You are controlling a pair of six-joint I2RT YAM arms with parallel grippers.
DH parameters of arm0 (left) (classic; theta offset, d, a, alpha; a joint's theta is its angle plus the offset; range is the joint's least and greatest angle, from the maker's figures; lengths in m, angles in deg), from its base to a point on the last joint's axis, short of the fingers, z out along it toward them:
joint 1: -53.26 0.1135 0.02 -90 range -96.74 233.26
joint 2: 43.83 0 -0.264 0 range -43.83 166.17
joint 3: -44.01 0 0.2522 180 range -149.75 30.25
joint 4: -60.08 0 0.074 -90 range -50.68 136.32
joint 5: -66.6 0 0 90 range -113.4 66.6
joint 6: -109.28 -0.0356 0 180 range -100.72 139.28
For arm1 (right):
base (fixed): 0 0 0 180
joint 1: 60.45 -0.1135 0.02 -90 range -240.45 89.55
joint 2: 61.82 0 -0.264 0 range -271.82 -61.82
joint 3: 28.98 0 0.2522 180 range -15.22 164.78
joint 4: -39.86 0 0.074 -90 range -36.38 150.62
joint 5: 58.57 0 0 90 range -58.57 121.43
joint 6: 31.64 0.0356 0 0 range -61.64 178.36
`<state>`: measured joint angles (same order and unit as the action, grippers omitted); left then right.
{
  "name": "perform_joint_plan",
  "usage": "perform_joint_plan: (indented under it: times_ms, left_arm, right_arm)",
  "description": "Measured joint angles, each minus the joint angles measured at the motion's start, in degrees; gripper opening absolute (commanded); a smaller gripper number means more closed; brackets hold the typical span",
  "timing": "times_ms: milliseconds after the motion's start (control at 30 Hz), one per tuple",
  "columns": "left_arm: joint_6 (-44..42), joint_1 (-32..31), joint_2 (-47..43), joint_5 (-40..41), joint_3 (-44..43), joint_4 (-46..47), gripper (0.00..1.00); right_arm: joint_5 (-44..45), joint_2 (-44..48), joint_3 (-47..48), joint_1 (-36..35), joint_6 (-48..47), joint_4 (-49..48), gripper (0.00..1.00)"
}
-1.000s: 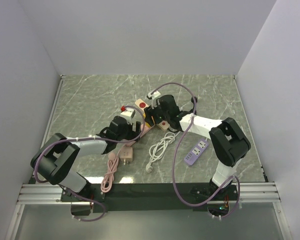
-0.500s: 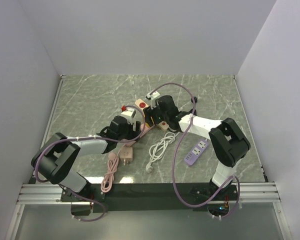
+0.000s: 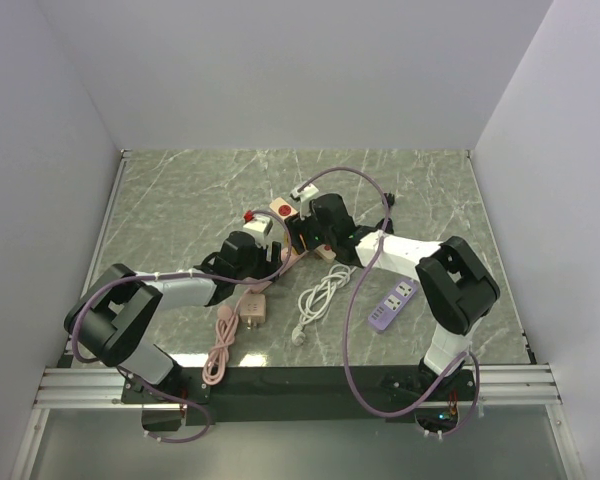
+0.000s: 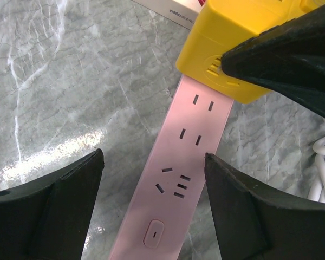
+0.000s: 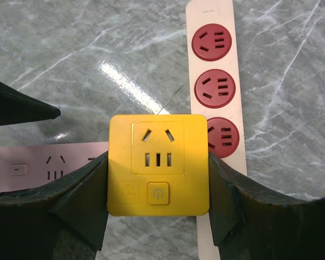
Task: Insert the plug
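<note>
The yellow cube plug (image 5: pixel 158 162) sits between the two fingers of my right gripper (image 5: pixel 158 169), which is shut on its sides with its socket face towards the camera. In the left wrist view the plug (image 4: pixel 227 54) hangs over the far end of a pink power strip (image 4: pixel 187 162), one black right finger (image 4: pixel 292 49) across it. My left gripper (image 4: pixel 154 162) is open and straddles the pink strip near its switch, one finger on each side. Seen from above, both grippers meet mid-table, left gripper (image 3: pixel 267 252) beside right gripper (image 3: pixel 313 236).
A cream power strip with red sockets (image 5: pixel 216 81) lies just right of the plug. A purple power strip (image 3: pixel 393 303), a coiled white cable (image 3: pixel 320 292) and a pink cable with plug (image 3: pixel 222 342) lie nearer the arm bases.
My left gripper's jaws have narrowed around the pink strip. The right arm has stayed in place with the plug.
</note>
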<state>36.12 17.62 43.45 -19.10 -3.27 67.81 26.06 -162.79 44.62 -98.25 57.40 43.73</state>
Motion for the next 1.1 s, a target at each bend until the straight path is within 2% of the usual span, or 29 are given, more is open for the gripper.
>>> perform_joint_plan:
  times_ms: [667,1100]
  left_arm:
    - [0.7,0.28,1.07,0.24,-0.02,-0.35,0.76]
    - [1.4,0.72,1.05,-0.74,-0.02,0.0,0.6]
  right_arm:
    - [6.36,0.94,-6.21,-2.64,2.99,-9.2,0.0]
    - [9.38,0.09,-6.84,-3.72,4.74,-11.41,0.0]
